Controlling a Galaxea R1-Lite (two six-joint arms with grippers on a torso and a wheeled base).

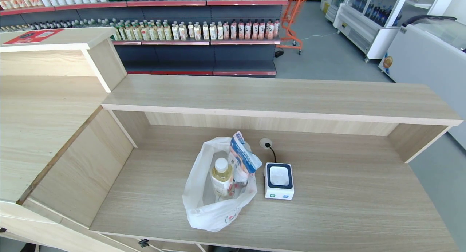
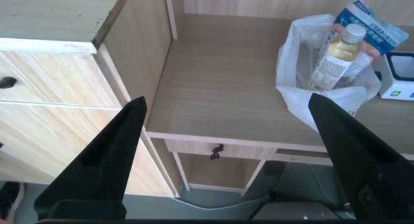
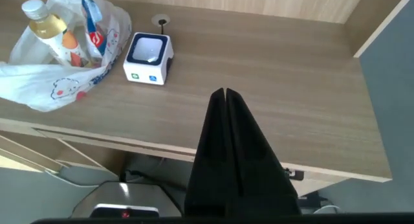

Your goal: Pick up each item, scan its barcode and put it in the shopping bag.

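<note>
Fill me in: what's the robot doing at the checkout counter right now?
Nothing is being handled. A bottle and a blue-and-white packet already sit in the shopping bag on the counter, with the scanner beside it. The left gripper is open and the right gripper shut, both empty.

Thin, crinkled white plastic bag [image 1: 214, 204] on a matt wood-grain counter [image 1: 346, 201]; glossy plastic scanner [image 1: 279, 180].

Nothing can be read from where I stand: the label on the bottle [image 1: 222, 176], the blue-and-white packet [image 1: 241, 152], the red mark on the shopping bag [image 1: 210, 216], the scanner [image 1: 279, 193] icons and the red sign [image 1: 32, 36] at ten o'clock on the raised counter [image 1: 78, 36] are all too small.
</note>
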